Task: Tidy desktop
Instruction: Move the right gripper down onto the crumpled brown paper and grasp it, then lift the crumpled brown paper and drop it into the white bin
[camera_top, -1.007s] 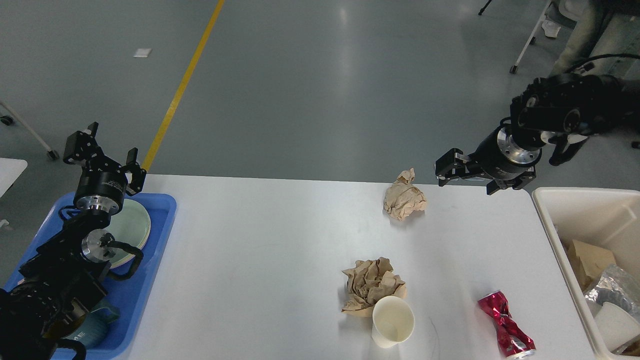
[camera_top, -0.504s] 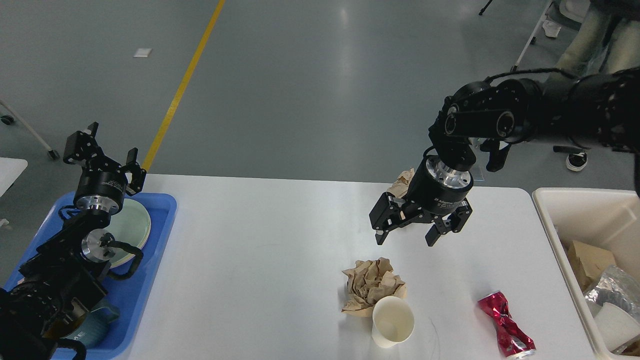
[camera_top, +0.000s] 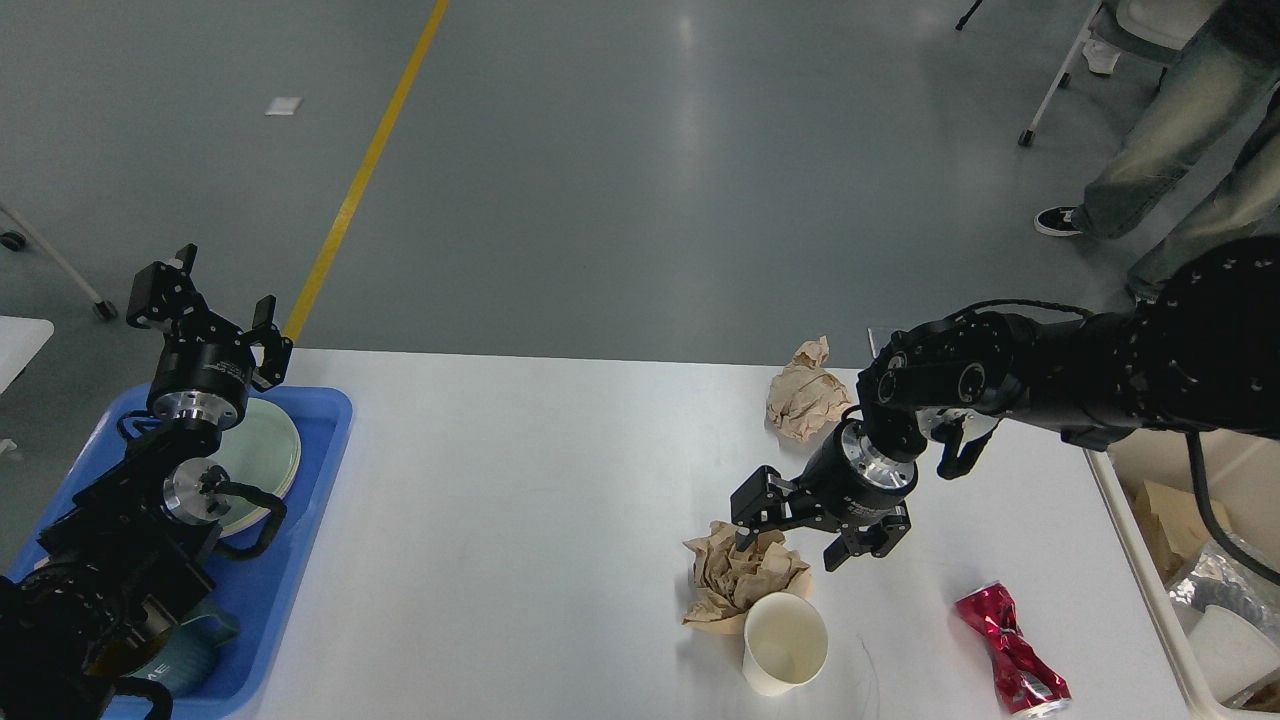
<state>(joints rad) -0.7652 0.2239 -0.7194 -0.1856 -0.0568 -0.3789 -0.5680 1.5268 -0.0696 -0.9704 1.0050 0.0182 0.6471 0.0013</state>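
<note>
Desktop (camera_top: 520, 520), white with rounded corners, fills the lower part of the head view. Right gripper (camera_top: 790, 545) hangs low over its right half, fingers spread and released, one finger at the far edge of a crumpled brown paper wad (camera_top: 740, 580); whether it touches the paper cannot be told. A white paper cup (camera_top: 785, 645) stands upright just beside that wad on the near side, touching or nearly touching it. A second crumpled paper wad (camera_top: 803, 395) lies near the far edge, beside the right arm's wrist. A crushed red can (camera_top: 1010, 650) lies on its side near the near right corner, well apart from the cup.

Left gripper (camera_top: 205, 305) is raised over the blue tray (camera_top: 320, 450) at the left edge, fingers apart and holding nothing. A pale green plate (camera_top: 270, 450) lies in the tray's far part; a dark teal cup (camera_top: 195, 655) sits in its near part, partly hidden by the arm.

A cream bin (camera_top: 1140, 540) stands against the right edge, with paper and foil scraps inside.
</note>
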